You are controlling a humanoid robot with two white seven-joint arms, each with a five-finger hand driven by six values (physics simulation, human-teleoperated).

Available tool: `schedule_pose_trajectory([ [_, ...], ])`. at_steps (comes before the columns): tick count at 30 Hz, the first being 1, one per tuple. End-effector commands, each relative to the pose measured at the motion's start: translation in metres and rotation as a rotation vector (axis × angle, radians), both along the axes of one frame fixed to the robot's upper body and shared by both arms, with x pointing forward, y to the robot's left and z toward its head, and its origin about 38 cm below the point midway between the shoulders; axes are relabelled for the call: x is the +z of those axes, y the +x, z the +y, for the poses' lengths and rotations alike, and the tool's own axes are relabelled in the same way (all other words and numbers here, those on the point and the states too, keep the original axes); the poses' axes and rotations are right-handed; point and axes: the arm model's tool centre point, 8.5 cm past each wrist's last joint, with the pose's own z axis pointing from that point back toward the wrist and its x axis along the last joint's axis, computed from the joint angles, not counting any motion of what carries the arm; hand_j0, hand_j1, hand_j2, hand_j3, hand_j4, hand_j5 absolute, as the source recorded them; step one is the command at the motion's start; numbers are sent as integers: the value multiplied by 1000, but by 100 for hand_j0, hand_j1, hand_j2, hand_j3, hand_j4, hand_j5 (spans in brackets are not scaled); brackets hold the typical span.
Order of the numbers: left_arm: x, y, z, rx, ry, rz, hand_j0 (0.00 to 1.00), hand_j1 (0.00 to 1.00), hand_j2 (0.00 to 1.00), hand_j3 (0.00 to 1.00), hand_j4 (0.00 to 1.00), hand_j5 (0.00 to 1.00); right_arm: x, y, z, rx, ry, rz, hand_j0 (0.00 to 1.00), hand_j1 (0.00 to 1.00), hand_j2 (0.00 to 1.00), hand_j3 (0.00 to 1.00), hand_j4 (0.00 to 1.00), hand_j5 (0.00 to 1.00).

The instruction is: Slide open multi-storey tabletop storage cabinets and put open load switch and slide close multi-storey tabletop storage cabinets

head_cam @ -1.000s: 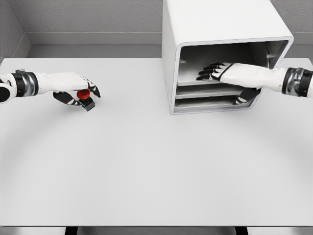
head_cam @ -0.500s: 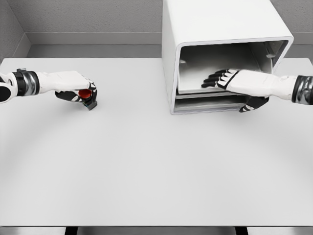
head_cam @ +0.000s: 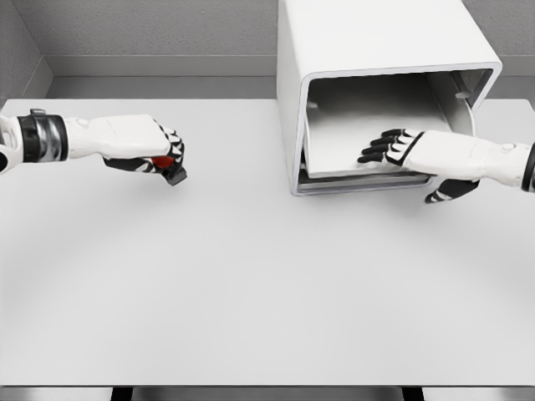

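Note:
A white multi-storey cabinet (head_cam: 376, 50) stands at the back right of the table, its open front facing me. Its upper shelf tray (head_cam: 351, 125) is slid partly out. My right hand (head_cam: 393, 150) lies flat on that tray's front part, fingers spread on top and thumb below the edge. At the left, my left hand (head_cam: 159, 154) is curled around the load switch (head_cam: 170, 167), a small black box with a red button, held just above the table. Most of the switch is hidden by the fingers.
The white table (head_cam: 251, 276) runs wide in front of both hands. A grey wall and ledge (head_cam: 167, 67) bound the back. A lower shelf (head_cam: 359, 182) sits under the pulled tray.
The right hand has drawn back toward me, pulling the upper tray outward. The left hand closed on the switch, lifted it and carried it a little to the right.

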Motion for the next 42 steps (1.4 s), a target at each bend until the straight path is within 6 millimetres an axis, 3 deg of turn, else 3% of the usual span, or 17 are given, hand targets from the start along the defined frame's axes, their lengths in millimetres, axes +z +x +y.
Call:
schedule_pose_trajectory([
  [1, 5, -6, -3, -20, -8, -4, 35, 35, 35, 35, 35, 35, 9, -2, -4, -3, -15, -24, 100, 100, 100, 100, 100, 100],
  [4, 9, -11, -10, -49, -9, -16, 35, 35, 35, 35, 35, 35, 16, -8, -12, -19, -10, -44, 100, 100, 100, 100, 100, 100],
  [9, 20, -20, -5, -66, -6, -25, 35, 35, 35, 35, 35, 35, 10, -16, -7, 2, -15, -33, 100, 100, 100, 100, 100, 100],
  [12, 34, -34, -24, -140, -44, -44, 35, 35, 35, 35, 35, 35, 11, -20, -11, 3, -35, -31, 100, 100, 100, 100, 100, 100],
  [15, 50, -46, -30, -187, -57, -70, 35, 35, 35, 35, 35, 35, 10, -24, -13, 2, -39, -30, 100, 100, 100, 100, 100, 100],
  [25, 105, -57, -50, -279, -122, -152, 35, 35, 35, 35, 35, 35, 10, -31, -23, -21, -46, -29, 100, 100, 100, 100, 100, 100],
  [29, 119, -61, -55, -304, -156, -163, 35, 35, 35, 35, 35, 35, 23, -31, -34, -50, -27, -60, 100, 100, 100, 100, 100, 100],
  [34, 134, -61, -67, -335, -177, -194, 35, 35, 35, 35, 35, 35, 58, -38, -43, -63, 101, -114, 100, 100, 100, 100, 100, 100],
  [36, 136, -61, -73, -350, -186, -199, 35, 35, 35, 35, 35, 35, 68, -47, -59, -91, 121, -110, 100, 100, 100, 100, 100, 100],
  [38, 138, -61, -84, -375, -204, -205, 35, 35, 35, 35, 35, 35, 75, -56, -76, -133, 154, -122, 100, 100, 100, 100, 100, 100],
  [42, 147, -64, -112, -443, -238, -226, 35, 35, 35, 35, 35, 35, 92, -67, -91, -170, 160, -175, 100, 100, 100, 100, 100, 100],
])
